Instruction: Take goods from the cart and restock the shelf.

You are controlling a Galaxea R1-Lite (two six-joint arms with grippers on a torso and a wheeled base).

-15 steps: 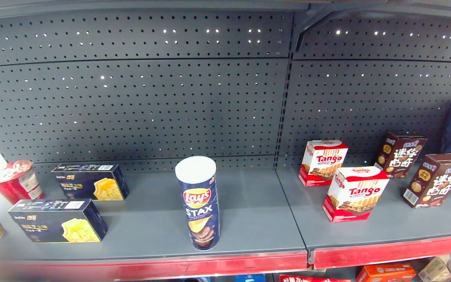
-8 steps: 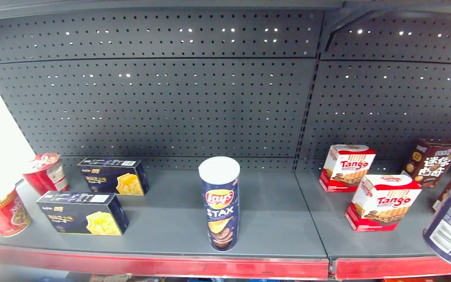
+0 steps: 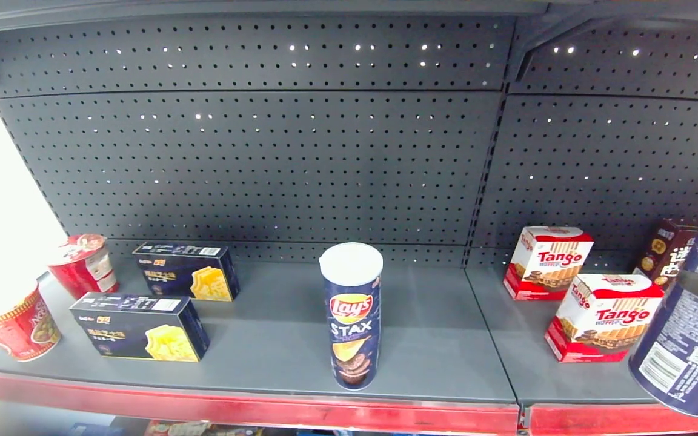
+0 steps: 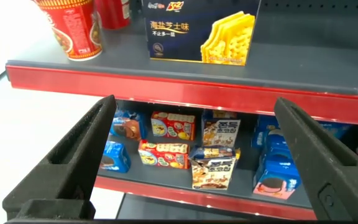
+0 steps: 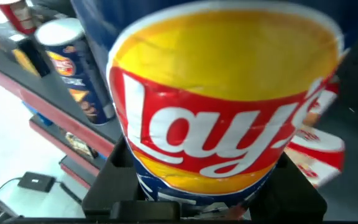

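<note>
One chips can (image 3: 685, 327), tilted, clamped in right claw (image 5: 210, 186) at the shelf's (image 3: 252, 357) right front edge. Likely gap, between standing can (image 3: 352, 315) and wafer boxes (image 3: 603, 315), lies to its left; right arm nearer. Left claw (image 4: 191, 155) spread wide, empty.

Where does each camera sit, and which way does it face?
Head view: on the head, facing down at the shelf, the standing chip can, the held chip can at right.
Left wrist view: on the left wrist, facing the shelf's red edge; left gripper open.
Right wrist view: on the right wrist; right gripper shut on the held chip can.
Shared: head and right wrist show both cans.
</note>
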